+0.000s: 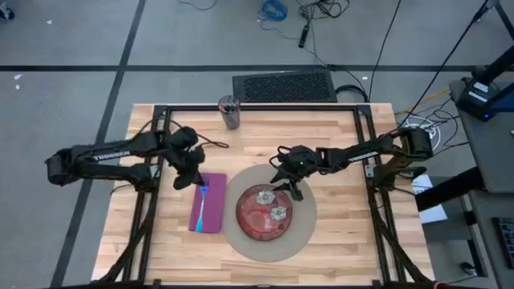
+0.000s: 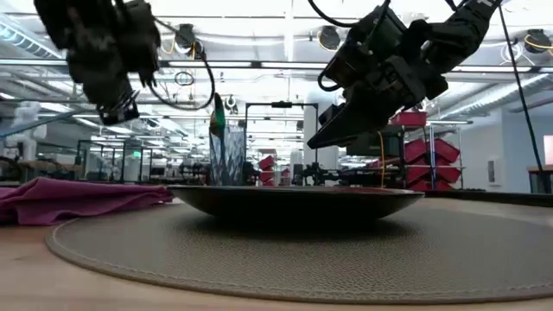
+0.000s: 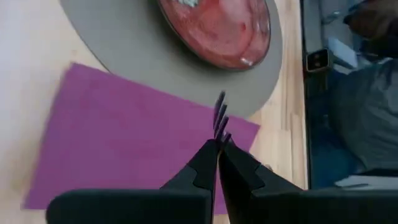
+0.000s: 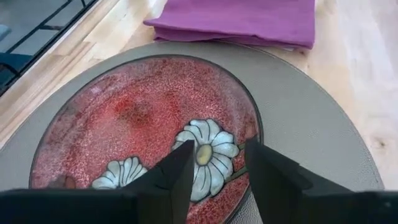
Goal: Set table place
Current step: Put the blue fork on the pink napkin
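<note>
- High view: table (image 1: 337, 241) carries a round mat (image 1: 303, 234) with a red plate (image 1: 263, 215) on it; purple napkin (image 1: 210, 202) lies flat just beside the mat, on the left-arm side.
- Left gripper (image 1: 198, 181) sits over the napkin's far end, fingers pressed together on a fork (image 3: 220, 118); only the tines show past the tips in the left wrist view.
- Blue strip held over the napkin in the high view is likely the fork's handle, cannot tell for sure.
- Right gripper (image 4: 217, 163) hangs just above the plate's far rim, fingers spread, holding nothing.
- Cup (image 1: 230, 112) stands at the far table edge, well apart from both arms.
- Risk: grip on the fork looks thin, right at the fingertips; a quick wrist turn could let it twist or drop crooked onto the napkin.
- Risk: fork tines point toward the mat edge; releasing too far that way lands it half on the mat or against the plate.
- Risk: dragging the fork while low could bunch or shift the napkin.
- Risk: right gripper low over the plate; a downward move could knock or tip the rim and slide the plate off centre.
- Risk: both arms near the middle; reaching across could make them collide.
</note>
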